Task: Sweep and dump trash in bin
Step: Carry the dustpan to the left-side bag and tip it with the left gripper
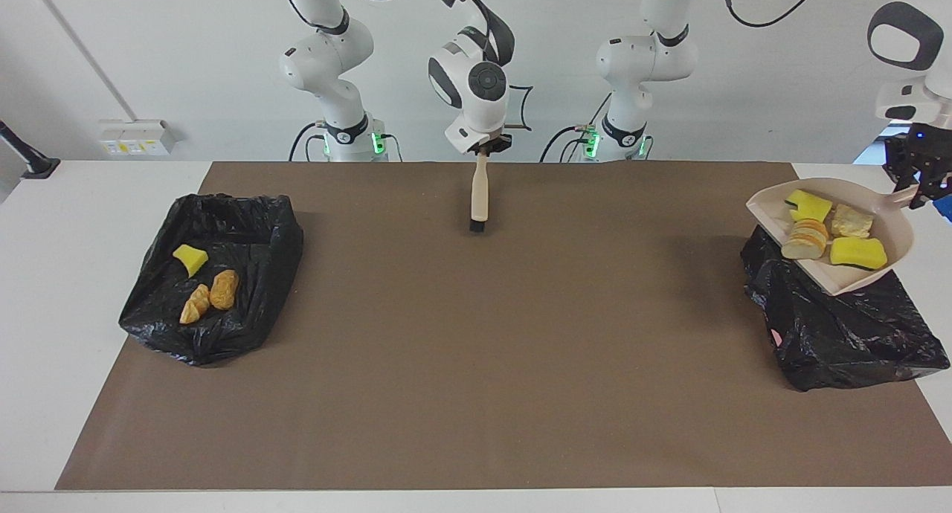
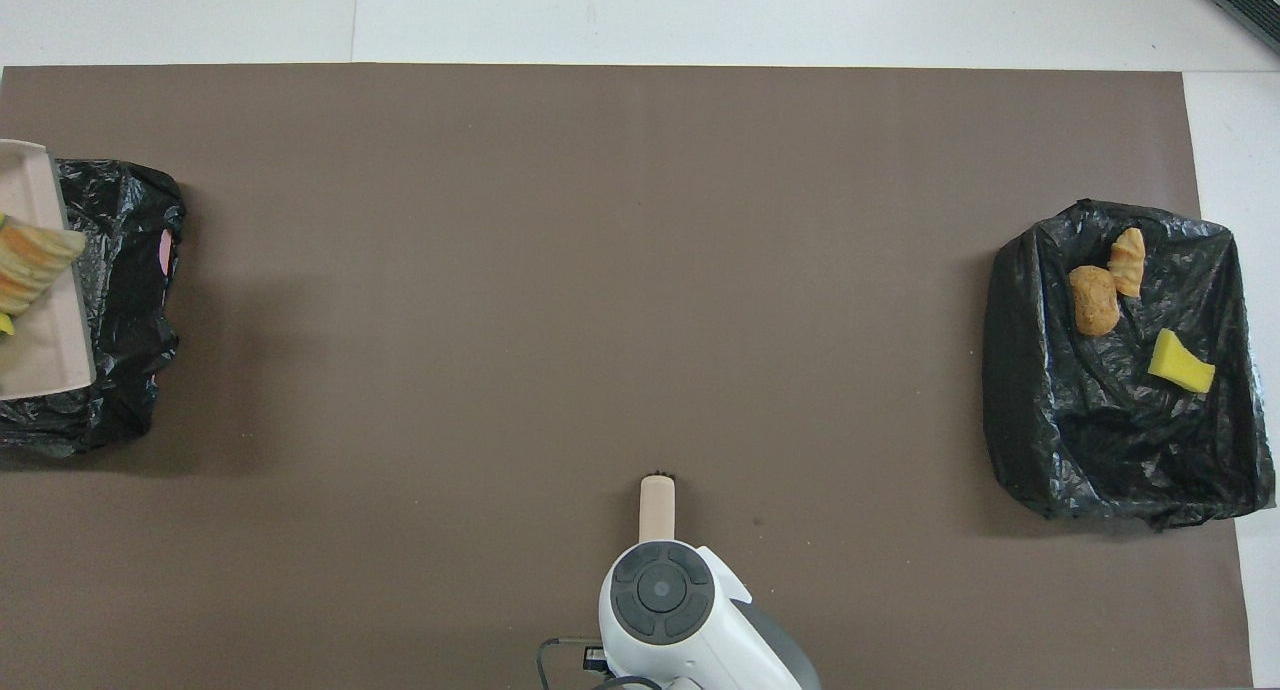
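Observation:
My left gripper [image 1: 919, 189] is shut on the handle of the beige dustpan [image 1: 855, 281], holding it in the air over the black-lined bin [image 1: 840, 334] at the left arm's end of the table. In the pan lie trash pieces: two yellow sponges [image 1: 857, 253] and two bread chunks [image 1: 803, 239]. In the overhead view only the pan's edge [image 2: 45, 360], one bread chunk [image 2: 30, 260] and a bit of yellow sponge show above that bin [image 2: 125, 270]. My right gripper [image 1: 487, 147] is shut on the beige brush [image 1: 480, 193], which hangs bristles down over the mat close to the robots.
A second black-lined bin [image 1: 230, 223] at the right arm's end holds a yellow sponge [image 1: 190, 259] and two bread chunks [image 1: 223, 288]. A brown mat [image 1: 476, 349] covers the table between the bins. The right arm's wrist [image 2: 660, 590] covers most of the brush [image 2: 657, 505] from above.

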